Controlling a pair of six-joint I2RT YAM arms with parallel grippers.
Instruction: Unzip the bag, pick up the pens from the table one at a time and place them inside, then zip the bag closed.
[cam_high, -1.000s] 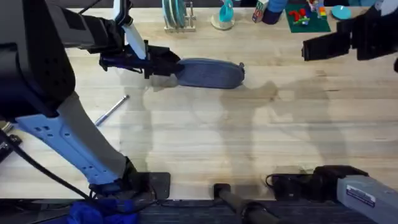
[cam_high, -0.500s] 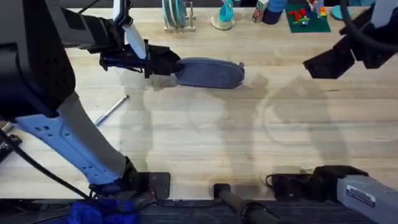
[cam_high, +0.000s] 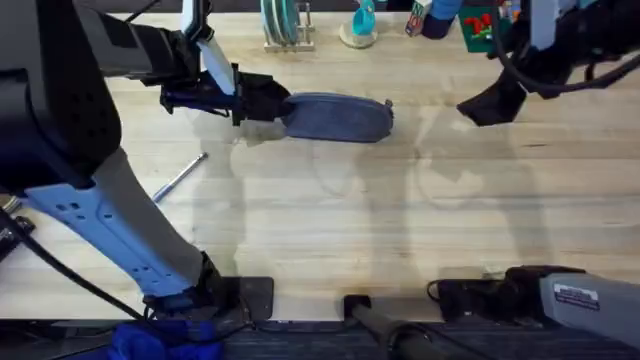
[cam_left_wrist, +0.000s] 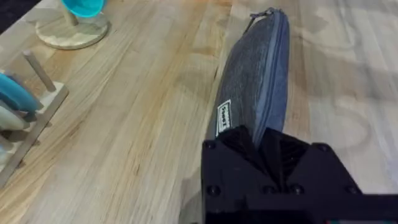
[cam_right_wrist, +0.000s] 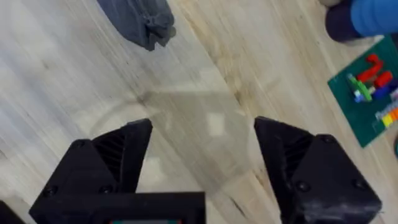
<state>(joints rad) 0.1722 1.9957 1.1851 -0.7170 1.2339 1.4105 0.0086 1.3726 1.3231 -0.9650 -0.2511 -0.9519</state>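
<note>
Bag (cam_high: 338, 117) lies at upper centre of the worktop (cam_high: 400, 220) — left claw (cam_high: 262, 101) clamped on its end; right claw (cam_high: 484, 106) gapes wide, empty, upper right — one pen (cam_high: 180, 176) at left.

Matt woven cloth bag (cam_left_wrist: 252, 93), grainy wood table (cam_high: 330, 230)

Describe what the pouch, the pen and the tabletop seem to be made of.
Pouch: woven blue-grey fabric, matte, heathered weave, stitched zipper seam. Pen: likely metal, silver-grey with a sheen, though it could be coated plastic. Tabletop: light wood planks, visible grain and joints, satin finish.
</note>
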